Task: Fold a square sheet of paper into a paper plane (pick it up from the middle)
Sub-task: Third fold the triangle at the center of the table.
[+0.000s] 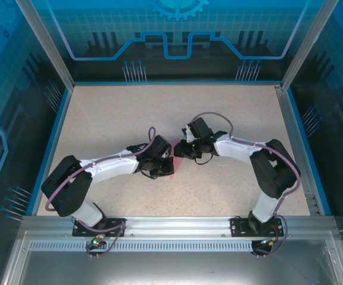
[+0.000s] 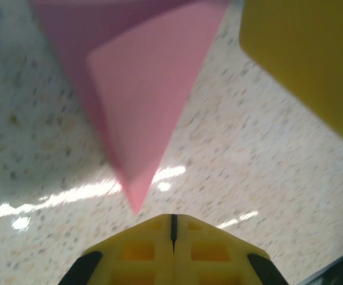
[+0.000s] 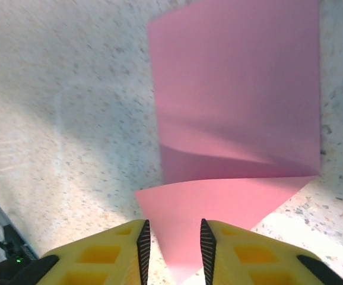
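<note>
In the top view the two arms reach in from the lower corners and meet at the middle of the speckled table (image 1: 112,113). The left gripper (image 1: 163,168) and the right gripper (image 1: 181,149) are close together there, and a sliver of the pink square sheet of paper (image 1: 169,160) shows between them. In the left wrist view the left gripper (image 2: 172,228) sits at the bottom centre with its yellow jaws pressed together, only a thin dark seam between them. The sheet (image 2: 142,89) comes down from the top of the frame as a blurred, layered triangle. Its tip ends just above and a little left of the closed fingertips, so I cannot tell whether they pinch it. A large blurred yellow shape (image 2: 314,59) fills the upper right corner. In the right wrist view the right gripper (image 3: 172,240) stands at the bottom edge with its jaws a narrow gap apart. A raised, pointed flap of the sheet (image 3: 237,89) dips into that gap without visibly being squeezed, while the rest of the paper lies on the table in the upper right of the frame.
</note>
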